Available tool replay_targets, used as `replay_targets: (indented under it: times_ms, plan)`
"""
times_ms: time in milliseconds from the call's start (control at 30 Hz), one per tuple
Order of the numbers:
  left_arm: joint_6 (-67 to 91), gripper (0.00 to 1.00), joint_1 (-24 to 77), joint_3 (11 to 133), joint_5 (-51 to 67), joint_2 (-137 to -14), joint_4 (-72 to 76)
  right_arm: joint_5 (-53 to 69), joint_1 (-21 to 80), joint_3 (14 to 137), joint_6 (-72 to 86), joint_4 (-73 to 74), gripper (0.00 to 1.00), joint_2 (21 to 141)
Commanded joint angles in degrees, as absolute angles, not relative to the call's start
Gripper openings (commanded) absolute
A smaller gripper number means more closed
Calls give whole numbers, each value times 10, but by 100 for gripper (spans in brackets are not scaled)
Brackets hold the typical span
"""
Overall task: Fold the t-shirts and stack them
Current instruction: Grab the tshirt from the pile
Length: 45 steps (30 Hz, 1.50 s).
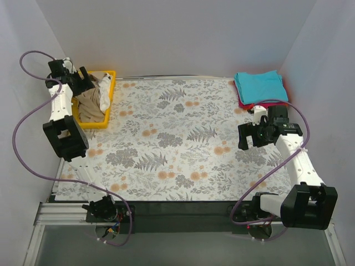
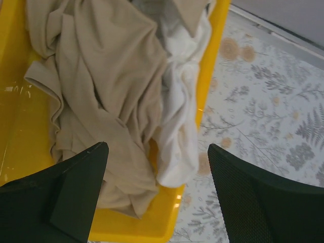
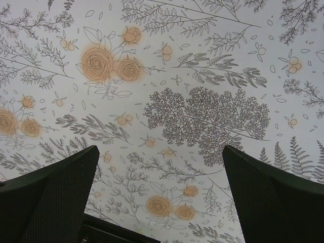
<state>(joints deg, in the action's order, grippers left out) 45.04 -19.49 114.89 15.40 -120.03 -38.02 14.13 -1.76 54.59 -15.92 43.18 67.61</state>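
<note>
A crumpled tan-khaki t-shirt and a white t-shirt lie in a yellow bin; they also show in the top view as the tan shirt and the white one. My left gripper is open and empty, above the bin. A folded teal t-shirt lies on a red-pink t-shirt at the far right. My right gripper is open and empty above the printed cloth, in front of that stack.
The white cloth printed with grey ferns and orange flowers covers the table. The yellow bin stands at its far left corner. Grey walls close in the back and sides. Purple cables loop off both arms.
</note>
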Motion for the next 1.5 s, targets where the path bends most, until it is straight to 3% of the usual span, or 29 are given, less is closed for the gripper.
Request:
replay_targets:
  times_ms: [0,233,367,500,533,633,800,1133,1467]
  plan:
    - [446,73,-197,1176,127,-1226,-367,154,-16,544,-152,417,98,691]
    - [447,73,-202,1165,71,-1295,-339,153,-16,550,-150,417,98,712]
    - [443,67,-203,1188,62,-1339,-346,147,-16,545,-155,416,98,719]
    - [446,38,-209,1208,83,-1339,-349,141,-16,543,-159,416,98,716]
    - [446,19,-212,1216,92,-1333,-349,142,-16,544,-159,417,98,715]
    - [446,0,-214,1241,99,-1307,-354,143,-17,545,-163,417,98,706]
    - [437,0,-220,1365,133,-1259,-367,137,-17,544,-172,417,98,679]
    - [471,0,-214,1361,256,-1057,-229,139,-17,557,-177,417,98,650]
    - [391,0,-171,1318,144,-1021,-200,157,-17,570,-169,417,98,647]
